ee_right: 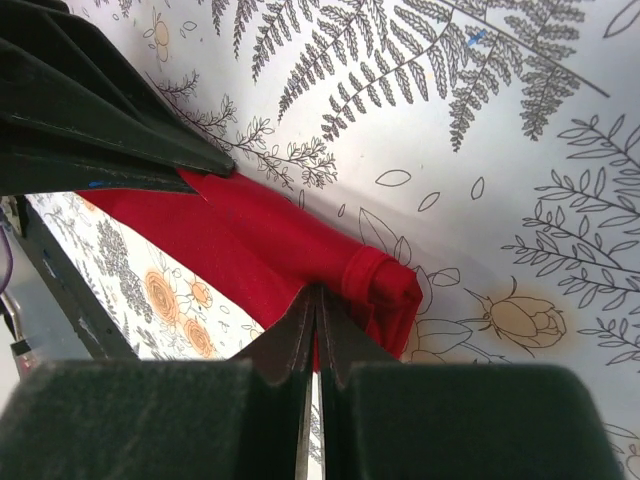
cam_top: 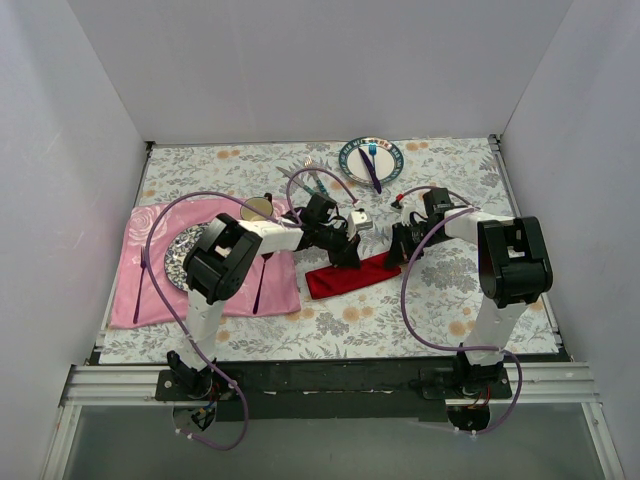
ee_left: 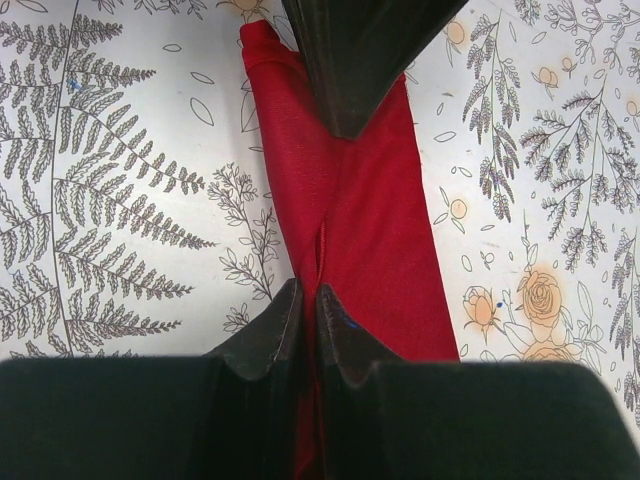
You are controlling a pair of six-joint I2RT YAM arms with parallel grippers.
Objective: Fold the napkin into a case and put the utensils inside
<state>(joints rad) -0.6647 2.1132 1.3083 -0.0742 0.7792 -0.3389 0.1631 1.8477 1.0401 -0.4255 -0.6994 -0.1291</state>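
The red napkin (cam_top: 345, 278) lies on the floral tablecloth as a long narrow folded strip. My left gripper (cam_top: 349, 257) is shut on a raised fold of it near its middle; the left wrist view shows the cloth (ee_left: 372, 220) pinched between the closed fingers (ee_left: 268, 335). My right gripper (cam_top: 396, 254) is shut on the strip's right end; the right wrist view shows the rolled end (ee_right: 385, 285) just past the closed fingers (ee_right: 290, 340). The teal-handled fork and knife (cam_top: 317, 184) lie behind the left arm, outside the napkin.
A pink rose-patterned placemat (cam_top: 145, 270) at the left carries a patterned plate (cam_top: 180, 258) and a purple spoon (cam_top: 259, 290). A round plate (cam_top: 352, 160) at the back holds a blue fork and a purple knife. A mug with a gold-coloured inside (cam_top: 258, 207) sits nearby.
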